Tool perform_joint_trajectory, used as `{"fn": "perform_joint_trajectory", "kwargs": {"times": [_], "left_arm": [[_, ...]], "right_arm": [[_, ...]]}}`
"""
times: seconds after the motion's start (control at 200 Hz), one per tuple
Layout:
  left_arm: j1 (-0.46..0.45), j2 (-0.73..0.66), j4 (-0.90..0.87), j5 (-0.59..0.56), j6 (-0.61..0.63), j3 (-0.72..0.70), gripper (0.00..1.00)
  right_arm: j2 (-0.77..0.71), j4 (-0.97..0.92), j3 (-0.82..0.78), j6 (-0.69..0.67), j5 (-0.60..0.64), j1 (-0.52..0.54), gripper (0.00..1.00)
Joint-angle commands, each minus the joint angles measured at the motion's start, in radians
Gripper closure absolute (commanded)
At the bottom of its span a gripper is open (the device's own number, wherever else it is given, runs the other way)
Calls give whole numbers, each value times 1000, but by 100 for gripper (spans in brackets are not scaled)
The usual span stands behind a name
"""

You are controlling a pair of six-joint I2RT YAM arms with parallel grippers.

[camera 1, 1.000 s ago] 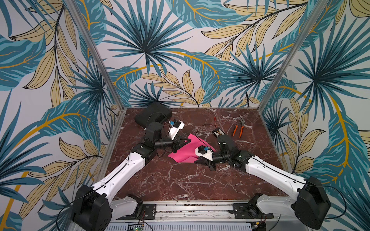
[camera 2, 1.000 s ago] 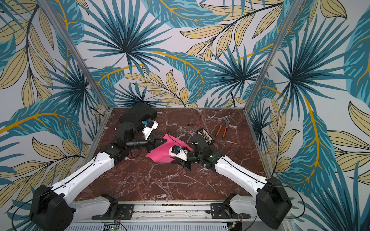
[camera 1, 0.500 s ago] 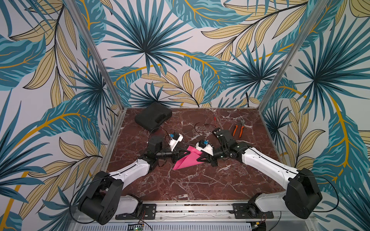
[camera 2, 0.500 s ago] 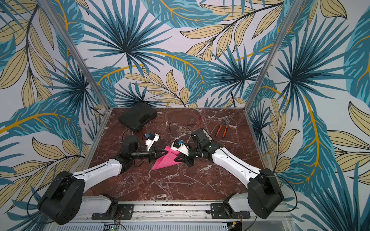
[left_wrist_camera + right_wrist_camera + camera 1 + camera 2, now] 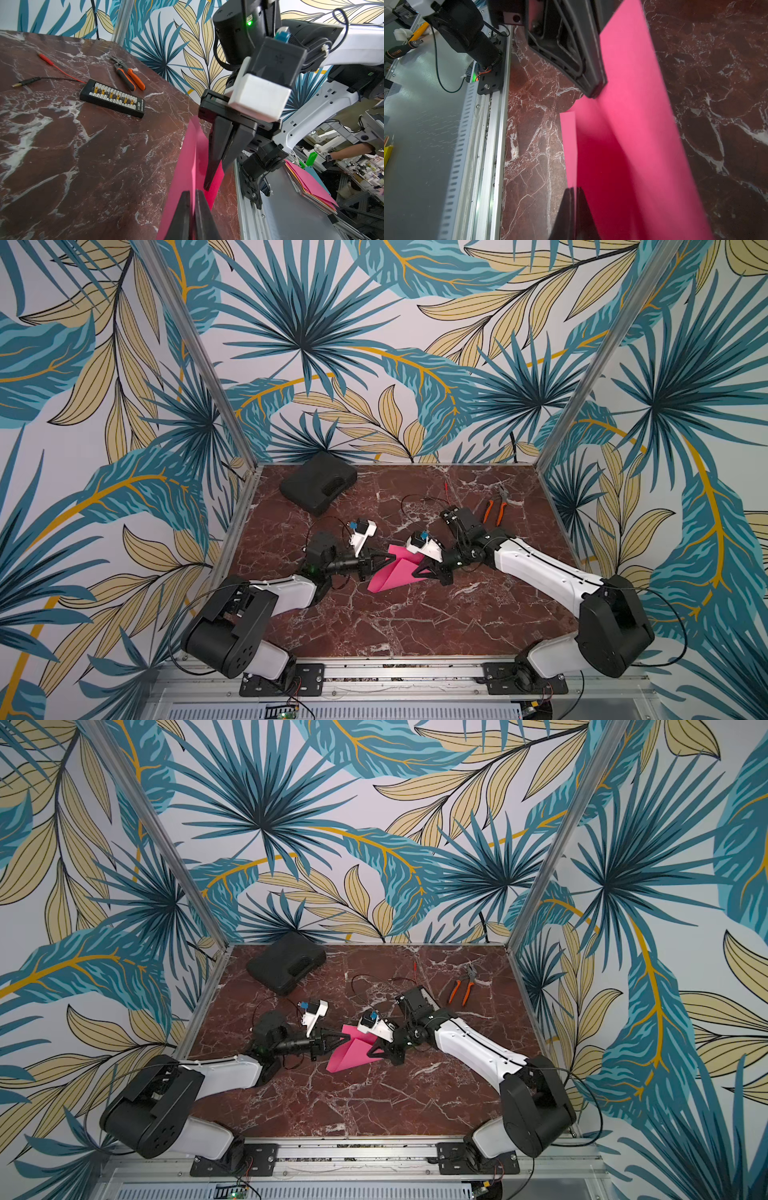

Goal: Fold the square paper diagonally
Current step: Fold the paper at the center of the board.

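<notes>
The square paper is bright pink, bent into a wedge, and rests low on the marble table between both arms. In both top views my left gripper meets its far left corner and my right gripper its right side. In the left wrist view my left gripper is shut on a thin edge of the paper, with the right gripper close by. In the right wrist view my right gripper is shut on the paper, and the left gripper touches its far end.
A black case lies at the back left and orange-handled pliers at the back right. A black terminal board with red and black leads lies behind the right arm. An aluminium rail runs along the table's front edge.
Both arms have dropped lower, only the left gripper drawing toward the table's front, with the paper in their grip. The sheet's halves have closed into a narrower wedge.
</notes>
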Motion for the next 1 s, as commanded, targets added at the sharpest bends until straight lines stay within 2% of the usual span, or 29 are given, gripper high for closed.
{"fn": "perform_joint_trajectory", "kwargs": {"times": [0.0,0.671,0.997], "left_arm": [[-1,10,55,15,-11,-6,90],[-18,23,61,10,-12,-4,83],[-20,17,8,18,16,7,82]], "right_arm": [[16,-37,19,-18,17,-6,100],[70,-59,70,-22,10,-10,100],[86,-66,87,-16,-5,-10,100]]}}
